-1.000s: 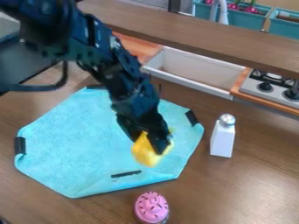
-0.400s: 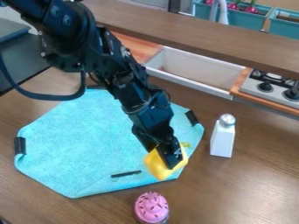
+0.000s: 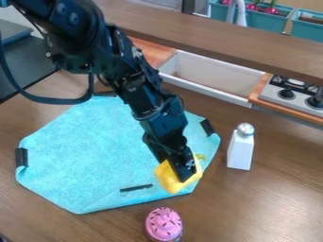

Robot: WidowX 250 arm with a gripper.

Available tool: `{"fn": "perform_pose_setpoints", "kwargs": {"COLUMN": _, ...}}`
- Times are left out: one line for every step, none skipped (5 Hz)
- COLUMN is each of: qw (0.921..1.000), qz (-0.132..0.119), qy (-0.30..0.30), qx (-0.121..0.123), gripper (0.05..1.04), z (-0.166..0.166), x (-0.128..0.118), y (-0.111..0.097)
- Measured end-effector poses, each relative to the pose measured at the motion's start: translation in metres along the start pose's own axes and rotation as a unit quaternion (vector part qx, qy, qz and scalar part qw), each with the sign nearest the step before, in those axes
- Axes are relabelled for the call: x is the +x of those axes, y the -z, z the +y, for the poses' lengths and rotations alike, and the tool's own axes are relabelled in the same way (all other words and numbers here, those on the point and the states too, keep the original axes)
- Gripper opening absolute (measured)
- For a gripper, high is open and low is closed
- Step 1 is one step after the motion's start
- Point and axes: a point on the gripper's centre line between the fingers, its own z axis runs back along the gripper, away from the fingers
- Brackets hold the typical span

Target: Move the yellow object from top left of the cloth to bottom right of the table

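1. One yellow thing is in the black gripper. The jaws are pinched on it, with yellow poking out on both sides.
2. The yellow thing is at the low right edge of the blue cloth. I can't tell if its bottom touches the cloth or hangs just over it.
3. The job looks more than half done, I think. The yellow thing is far from the cloth's top left part. What is left is to get it past the edge, set it on the low right of the table and let go.
4. A pink cupcake sits below the cloth, and a white bottle stands to the right. The gripper should go between them and not bump them.
5. A small pale mark is on the gripper. I can't tell if it is writing.
6. I can't read any words or labels on the yellow thing, the bottle or the cupcake.
7. Farther back are a white sink and a stove.
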Motion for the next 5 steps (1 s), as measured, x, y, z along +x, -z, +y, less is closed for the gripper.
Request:
{"fn": "perform_pose_setpoints", "kwargs": {"qw": 0.9998, "qz": 0.011, "qy": 0.005, "qx": -0.013, "gripper": 0.828, "z": 0.002, "x": -0.001, "y": 0.001}}
{"fn": "perform_pose_setpoints", "kwargs": {"qw": 0.9998, "qz": 0.010, "qy": 0.013, "qx": -0.007, "gripper": 0.828, "z": 0.005, "x": -0.002, "y": 0.002}}
{"fn": "perform_pose_setpoints", "kwargs": {"qw": 0.9993, "qz": 0.009, "qy": 0.034, "qx": 0.013, "gripper": 0.889, "z": -0.017, "x": 0.003, "y": 0.056}}
{"fn": "perform_pose_setpoints", "kwargs": {"qw": 0.9989, "qz": 0.013, "qy": 0.043, "qx": 0.014, "gripper": 1.005, "z": -0.023, "x": -0.002, "y": 0.064}}
{"fn": "perform_pose_setpoints", "kwargs": {"qw": 0.9988, "qz": 0.004, "qy": 0.041, "qx": 0.024, "gripper": 1.001, "z": -0.020, "x": -0.003, "y": 0.066}}
